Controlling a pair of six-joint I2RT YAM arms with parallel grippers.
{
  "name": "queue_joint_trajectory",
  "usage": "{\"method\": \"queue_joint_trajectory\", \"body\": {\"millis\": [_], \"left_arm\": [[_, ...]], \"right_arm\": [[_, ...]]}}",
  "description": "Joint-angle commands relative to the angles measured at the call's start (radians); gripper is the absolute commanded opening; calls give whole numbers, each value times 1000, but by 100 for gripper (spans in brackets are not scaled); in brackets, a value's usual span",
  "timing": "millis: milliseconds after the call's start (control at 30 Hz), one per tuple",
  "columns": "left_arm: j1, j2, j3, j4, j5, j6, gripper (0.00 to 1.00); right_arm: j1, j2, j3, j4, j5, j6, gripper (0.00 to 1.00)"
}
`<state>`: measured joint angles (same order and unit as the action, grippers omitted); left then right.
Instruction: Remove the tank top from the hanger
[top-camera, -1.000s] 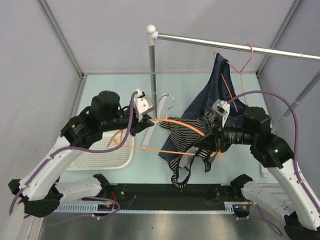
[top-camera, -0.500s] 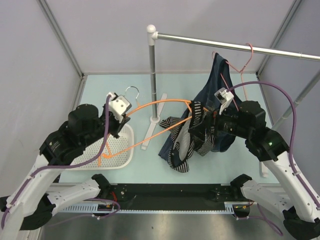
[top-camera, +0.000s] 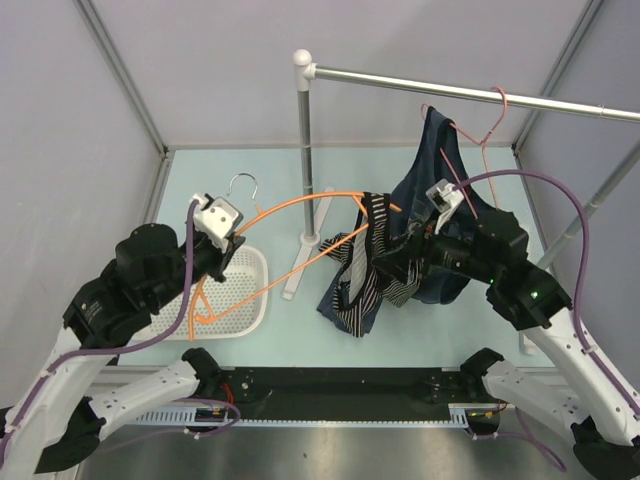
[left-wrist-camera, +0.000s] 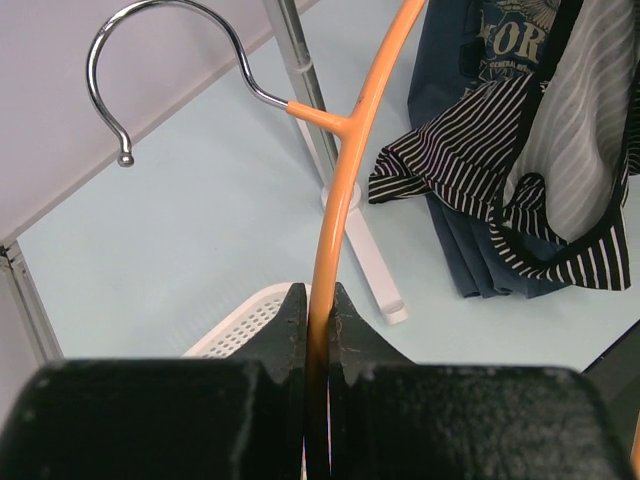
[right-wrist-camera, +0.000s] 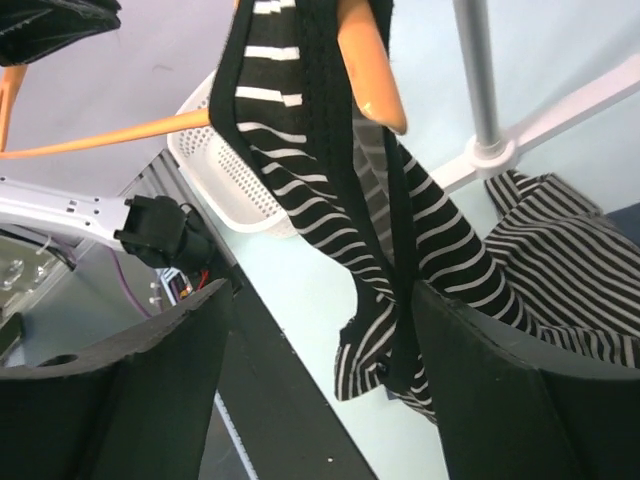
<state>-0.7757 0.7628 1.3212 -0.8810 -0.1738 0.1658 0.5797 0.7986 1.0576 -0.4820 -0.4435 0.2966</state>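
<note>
This is looking like a robotics lab cell, not a home. Plain grey walls (top-camera: 200, 70) and metal posts (top-camera: 120, 75) are boxing in a pale blue table (top-camera: 250, 165). A left arm (top-camera: 130, 290) and a right arm (top-camera: 520, 280) are standing by a black rail (top-camera: 340, 383), with purple cables (top-camera: 515, 172) looping over them. A rack (top-camera: 304, 150), two hangers (left-wrist-camera: 344, 122), a tank top (right-wrist-camera: 290, 150), a dark blue garment and a basket (top-camera: 245, 290) are making up the only household things.

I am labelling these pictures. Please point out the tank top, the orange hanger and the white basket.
tank top (right-wrist-camera: 280, 130), right wrist view, on its striped strap.
orange hanger (left-wrist-camera: 330, 215), left wrist view, on its curved arm.
white basket (top-camera: 250, 275), top view, on its right wall.
</note>
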Motion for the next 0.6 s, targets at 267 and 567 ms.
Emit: {"method": "queue_joint_trajectory", "body": {"millis": [267, 567], "left_arm": [[6, -52, -37, 85, 28, -57, 0], [6, -79, -73, 42, -44, -120, 0]], "right_arm": [[115, 11, -87, 238, 328, 59, 27], [97, -73, -90, 165, 626, 131, 0]]}}
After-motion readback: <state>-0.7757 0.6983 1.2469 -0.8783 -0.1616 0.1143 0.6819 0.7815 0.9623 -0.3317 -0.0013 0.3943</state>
